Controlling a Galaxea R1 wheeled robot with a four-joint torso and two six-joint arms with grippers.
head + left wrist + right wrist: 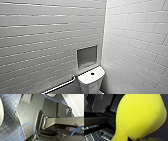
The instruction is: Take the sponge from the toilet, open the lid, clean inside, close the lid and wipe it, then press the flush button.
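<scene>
Right gripper (132, 138): clamped on the sponge (140, 117), as far as I can judge. The foam narrows to a pinched neck where a dark fingertip meets it.
Left gripper (50, 136): I cannot tell whether it is apart or together. Nothing yellow is near it.
Sponge position: carried in the air close under the right wrist camera, well above the dark blue mosaic floor (162, 131), and apart from the toilet (90, 86).
Sponge handling: probably very light, soft and springy. It gives under a squeeze and will likely swell back when released. The dry foam should grip well, but once wet it will probably be heavier and slicker. It is not fragile.
Where to hold: across the narrow end, as it seems to be held now. That leaves the broad rounded face free to press on the ceramic.
Head view adds: the white cistern top (86, 79) with the dark round flush button (92, 73) at its middle. A grey wall niche (86, 57) sits above it and a metal grab rail (61, 85) beside it, in the corner of two white tiled walls (135, 37).
Left wrist view adds: blue floor tiles, a curved white ceramic edge (1, 112) that I cannot identify, and a thin blue cable (25, 125).
Right wrist view adds: the bright yellow colour of the sponge and the faint dimples on its surface.
</scene>
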